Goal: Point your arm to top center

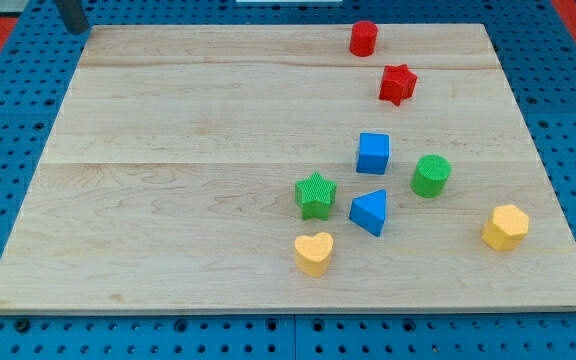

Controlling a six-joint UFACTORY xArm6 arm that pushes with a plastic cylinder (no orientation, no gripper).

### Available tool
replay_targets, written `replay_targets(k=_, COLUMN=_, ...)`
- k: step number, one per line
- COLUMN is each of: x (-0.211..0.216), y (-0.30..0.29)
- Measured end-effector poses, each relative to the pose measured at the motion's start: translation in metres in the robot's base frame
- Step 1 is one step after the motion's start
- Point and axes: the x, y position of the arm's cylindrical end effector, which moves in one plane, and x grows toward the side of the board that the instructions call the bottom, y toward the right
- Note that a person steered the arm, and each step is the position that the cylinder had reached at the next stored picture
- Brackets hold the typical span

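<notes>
Camera view puts my tip (78, 28) at the board's top-left corner (no gripper, nothing held); overshooting top center risks knocking the red cylinder (363, 38).

Single high oblique view over whole board (168, 150).
</notes>
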Motion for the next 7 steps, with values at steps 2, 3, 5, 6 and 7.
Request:
replay_targets(k=2, x=-0.001, y=0.0)
replay_targets(k=3, x=-0.003, y=0.001)
replay_targets(k=5, x=-0.003, y=0.068)
replay_targets(k=6, x=-0.003, y=0.09)
replay_targets(k=7, x=-0.003, y=0.111)
